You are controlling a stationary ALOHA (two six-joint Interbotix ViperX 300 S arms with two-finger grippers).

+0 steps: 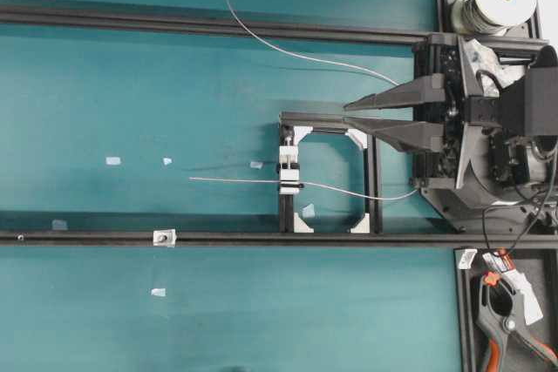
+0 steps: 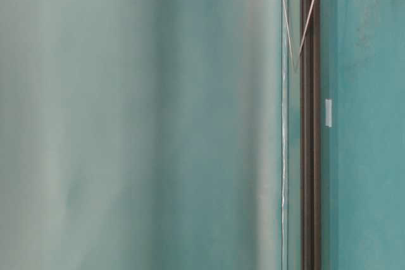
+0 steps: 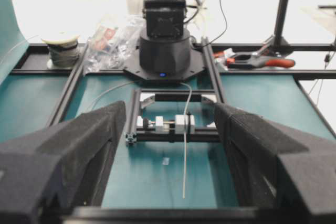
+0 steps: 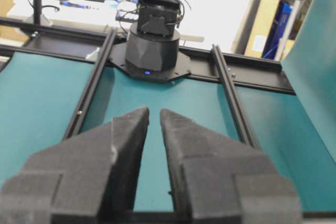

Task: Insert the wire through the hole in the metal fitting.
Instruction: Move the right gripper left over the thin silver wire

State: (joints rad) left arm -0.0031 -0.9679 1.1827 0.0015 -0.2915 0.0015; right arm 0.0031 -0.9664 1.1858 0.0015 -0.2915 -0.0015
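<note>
Matt teal ground, bright metal, black foam.

We see a smooth, matt teal table (image 1: 174, 102) crossed by black matt metal rails (image 1: 218, 238). The wire (image 1: 235, 181) is thin, bare, silvery metal, and the metal fitting (image 1: 163, 236) shines silver on the near rail. The clamp block (image 1: 289, 172) looks like white plastic. The right gripper (image 1: 349, 116) has dull, grainy black foam-like pads (image 4: 131, 145), as has the left gripper (image 3: 170, 129).

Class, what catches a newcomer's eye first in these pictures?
A thin silvery wire crosses the teal table's middle, passing through a white clamp block. The right arm's black pincer hangs empty at the right; a tiny shiny square metal fitting sits on the lower black rail.
</note>
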